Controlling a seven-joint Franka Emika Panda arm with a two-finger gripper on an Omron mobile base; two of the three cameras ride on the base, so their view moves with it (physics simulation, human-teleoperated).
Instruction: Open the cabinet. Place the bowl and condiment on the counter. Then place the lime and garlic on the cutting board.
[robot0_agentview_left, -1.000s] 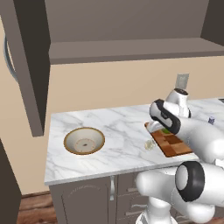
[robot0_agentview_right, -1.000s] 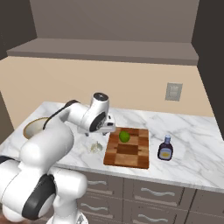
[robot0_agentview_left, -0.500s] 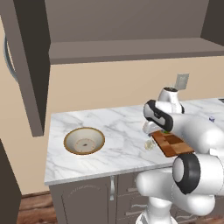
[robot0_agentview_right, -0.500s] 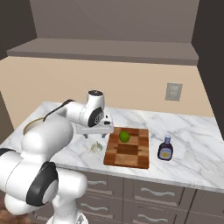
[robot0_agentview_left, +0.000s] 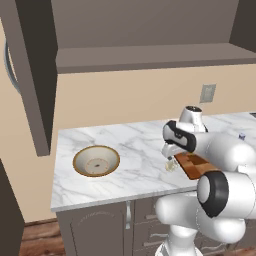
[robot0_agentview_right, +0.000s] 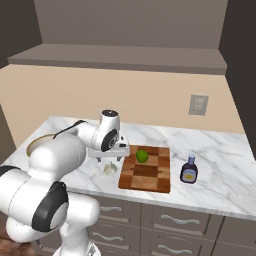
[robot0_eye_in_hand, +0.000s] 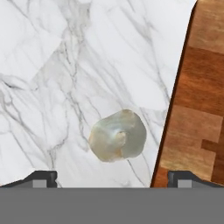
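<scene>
Gripper (robot0_eye_in_hand: 112, 177) hanging over garlic (robot0_eye_in_hand: 117, 141), fingers spread wide, gripping nothing; garlic lying on surface (robot0_agentview_right: 220, 150) just beside board (robot0_agentview_right: 147, 170); lime (robot0_agentview_right: 142, 156) sitting on board; bottle (robot0_agentview_right: 188, 170) standing right of board; bowl (robot0_agentview_left: 96, 161) resting at left; cabinet (robot0_agentview_left: 30, 75) door hanging ajar.

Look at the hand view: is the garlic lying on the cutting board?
No. The garlic lies on the white marble counter, just beside the cutting board edge.
</scene>
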